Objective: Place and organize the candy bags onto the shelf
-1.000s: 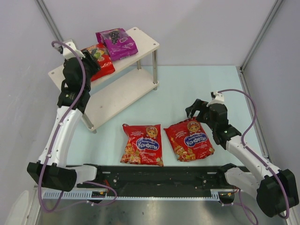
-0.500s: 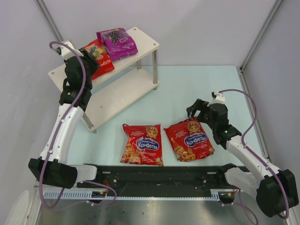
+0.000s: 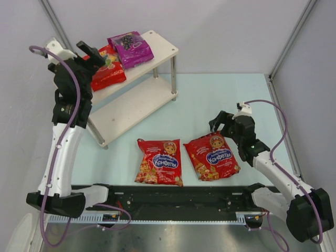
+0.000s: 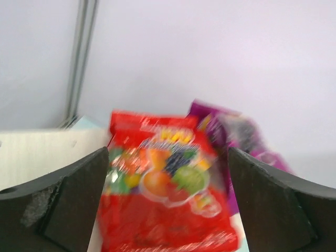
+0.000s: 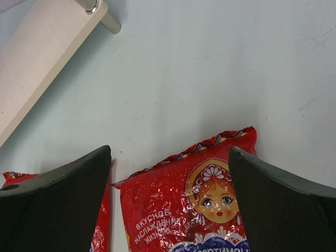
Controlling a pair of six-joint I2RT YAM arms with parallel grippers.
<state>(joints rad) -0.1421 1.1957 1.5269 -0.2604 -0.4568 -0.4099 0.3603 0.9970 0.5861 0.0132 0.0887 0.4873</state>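
Reach favours our right claw (image 3: 214, 122), open and empty, above the far end of the doll-print candy bag (image 3: 212, 156), which lies lengthwise toward us on the tabletop (image 3: 210, 94); our left claw (image 3: 90, 52) gapes empty over the shelf (image 3: 157, 50).

The left gripper (image 3: 90, 54) was raised at the left end of the shelf (image 3: 160, 48), level with its top board, jaws spread apart. Right in front of its fingertips the fruit-print bag (image 3: 108, 72) lay flat on that board, and beyond that, further from the gripper, lay the purple bag (image 3: 131, 48), the two bags meeting edge to edge. The right gripper (image 3: 219, 123) was low over the pale blue surface (image 3: 210, 89), jaws also apart, at the far edge of a red bag (image 3: 212, 156) with a blue oval logo. A second red bag (image 3: 159, 161) lay to that gripper's left, just beside the first.
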